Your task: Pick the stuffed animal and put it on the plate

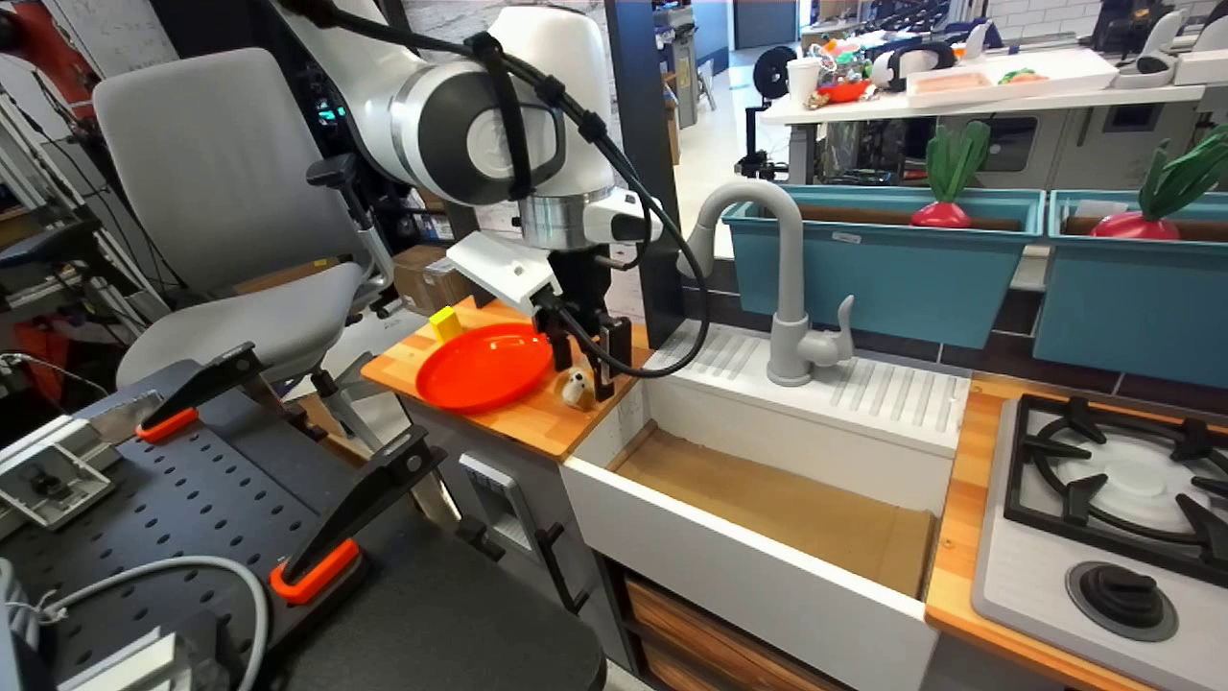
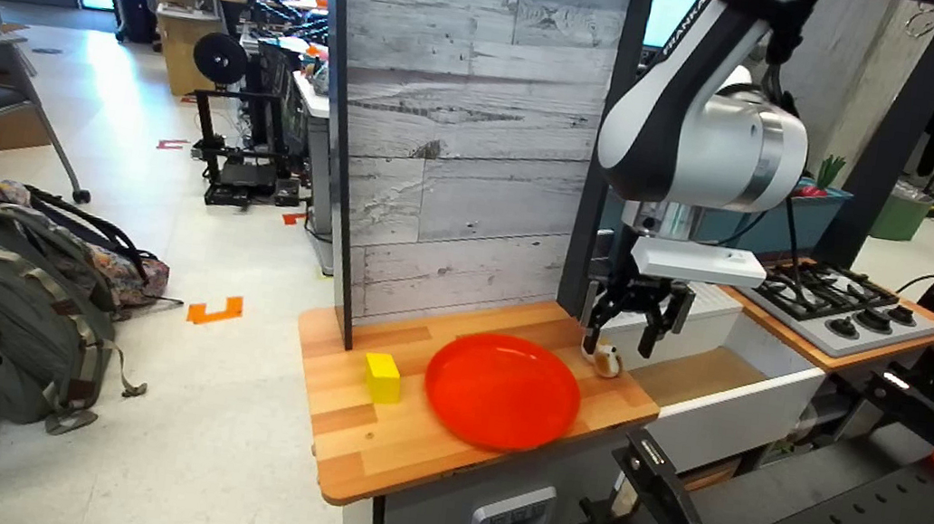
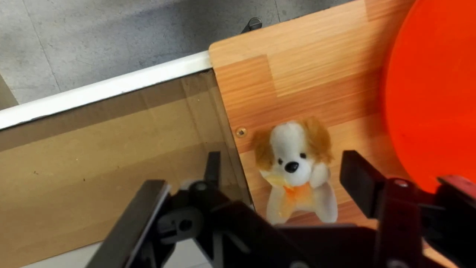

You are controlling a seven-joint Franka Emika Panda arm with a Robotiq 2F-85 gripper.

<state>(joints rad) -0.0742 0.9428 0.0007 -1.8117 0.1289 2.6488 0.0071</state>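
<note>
The stuffed animal [image 3: 293, 167], a small cream puppy with tan-brown ears and a black nose, is on the wooden counter beside the sink edge. It also shows in both exterior views [image 1: 578, 387] [image 2: 605, 360]. The round orange-red plate [image 2: 502, 390] lies flat on the same counter, with its bare rim close to the toy; it also shows in the wrist view [image 3: 438, 93]. My gripper [image 3: 281, 160] is open above the toy, one finger to each side of it, pointing down [image 2: 618, 347]. No finger clearly touches the toy; the exact height gap cannot be told.
A yellow block [image 2: 382, 378] stands on the counter beyond the plate. The sink [image 1: 748, 547] with a cardboard-covered floor borders the toy's side. A grey faucet [image 1: 791, 278] rises behind the sink. A wood-look wall panel [image 2: 469, 116] stands behind the counter.
</note>
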